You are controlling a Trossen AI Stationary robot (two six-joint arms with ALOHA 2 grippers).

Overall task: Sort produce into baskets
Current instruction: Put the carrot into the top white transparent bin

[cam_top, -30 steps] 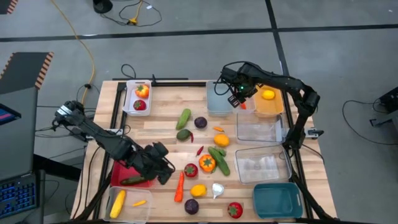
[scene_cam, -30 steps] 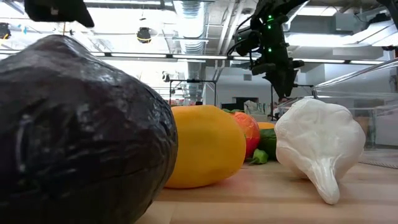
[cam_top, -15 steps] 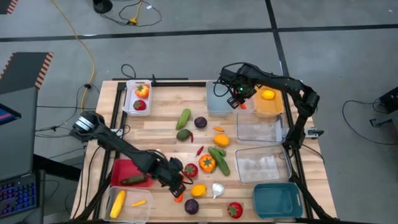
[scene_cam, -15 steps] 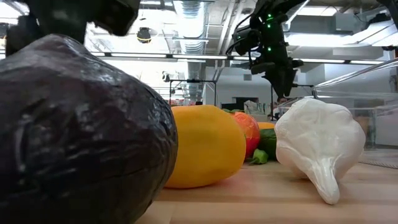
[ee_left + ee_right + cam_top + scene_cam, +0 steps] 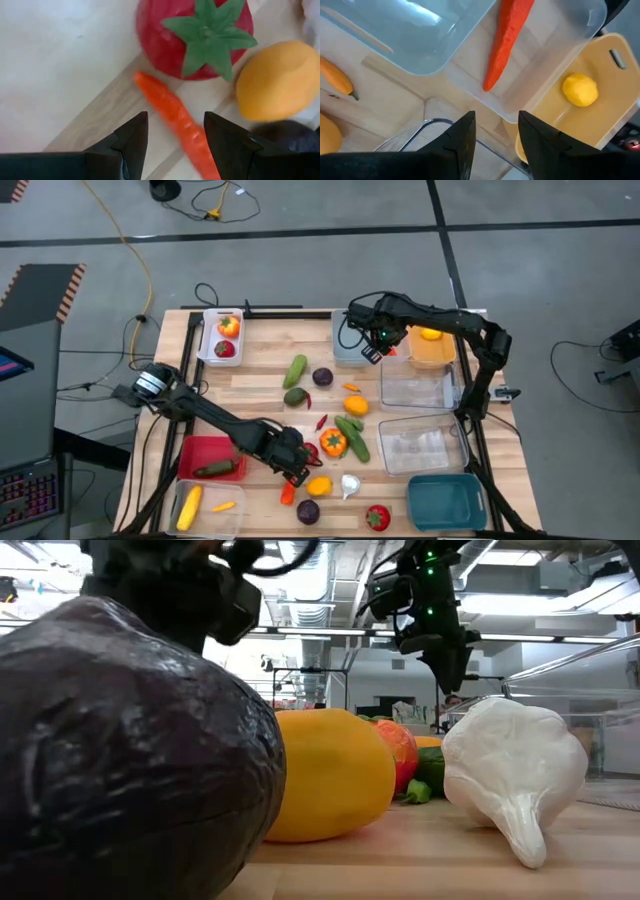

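My left gripper (image 5: 297, 472) (image 5: 175, 116) is open and low over the table's near middle. Its fingers stand on either side of an orange carrot (image 5: 176, 120) that lies on the table; I cannot tell whether they touch it. A red tomato (image 5: 192, 35) and a yellow lemon (image 5: 280, 82) lie just beyond. My right gripper (image 5: 369, 348) (image 5: 495, 116) is open and empty at the far side, over the grey basket (image 5: 350, 340). A second carrot (image 5: 506, 37) lies below it in a translucent basket, beside the orange-yellow basket (image 5: 432, 350) with a lemon (image 5: 580, 90).
Loose produce covers the table's middle: cucumbers (image 5: 352, 435), an orange pepper (image 5: 333, 442), purple rounds (image 5: 308, 511), garlic (image 5: 349, 485). Clear baskets (image 5: 415, 388) and a teal one (image 5: 446, 500) line the right side. A red basket (image 5: 205, 460) and white ones (image 5: 222, 338) stand left.
My left gripper has gone from the red basket toward the table's right and near edge and has come down over the carrot beside the tomato. My right gripper has shifted a little toward the table's near edge, over the grey basket.
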